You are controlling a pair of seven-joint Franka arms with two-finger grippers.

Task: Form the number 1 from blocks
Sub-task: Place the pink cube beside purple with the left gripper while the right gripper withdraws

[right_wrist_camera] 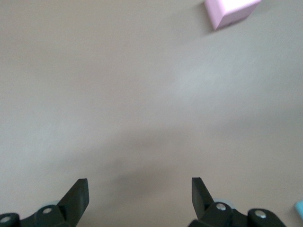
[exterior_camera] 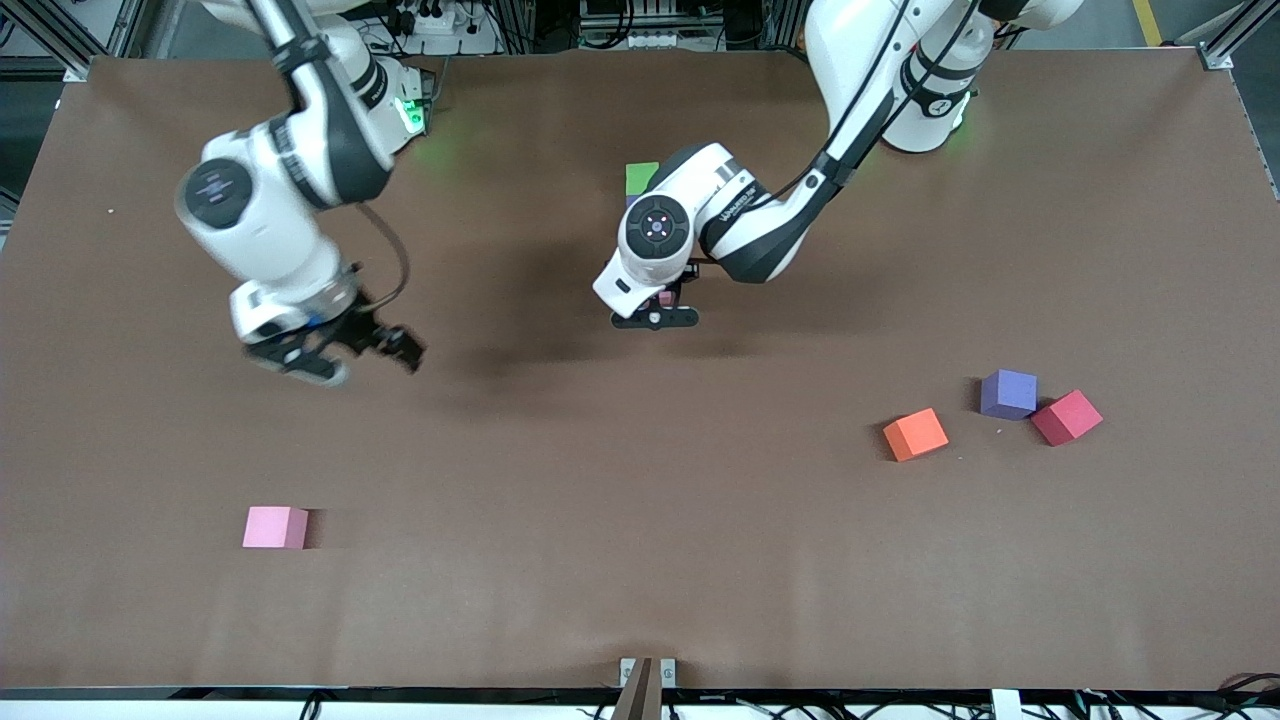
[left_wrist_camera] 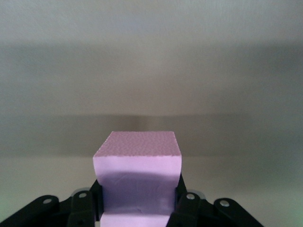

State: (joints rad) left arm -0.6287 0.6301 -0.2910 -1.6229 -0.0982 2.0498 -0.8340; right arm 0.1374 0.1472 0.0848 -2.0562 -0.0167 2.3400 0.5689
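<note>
Brown matting covered the whole tabletop (exterior_camera: 640, 560), with cables and frame posts along the robots' edge. Near the middle, the left hand (exterior_camera: 655, 312) hung low over the mat, pinching a pink block (left_wrist_camera: 137, 182) between its fingers (left_wrist_camera: 182, 208); the left wrist view showed the block wedged squarely in the grip. A green block (exterior_camera: 640, 176) lay beside that arm's wrist, closer to the robots' bases, partly hidden by it.

Toward the right arm's end, the right hand (exterior_camera: 330, 350) hovered over bare mat with its fingers (right_wrist_camera: 78, 196) spread wide and nothing between them. A second pink block (exterior_camera: 274, 527) sat on the mat nearer the front camera than that hand.

Toward the left arm's end, an orange block (exterior_camera: 915, 434), a purple block (exterior_camera: 1008, 393) and a crimson cube (exterior_camera: 1066, 417) lay clustered; purple and crimson looked touching or nearly so, the orange one stood just apart.
</note>
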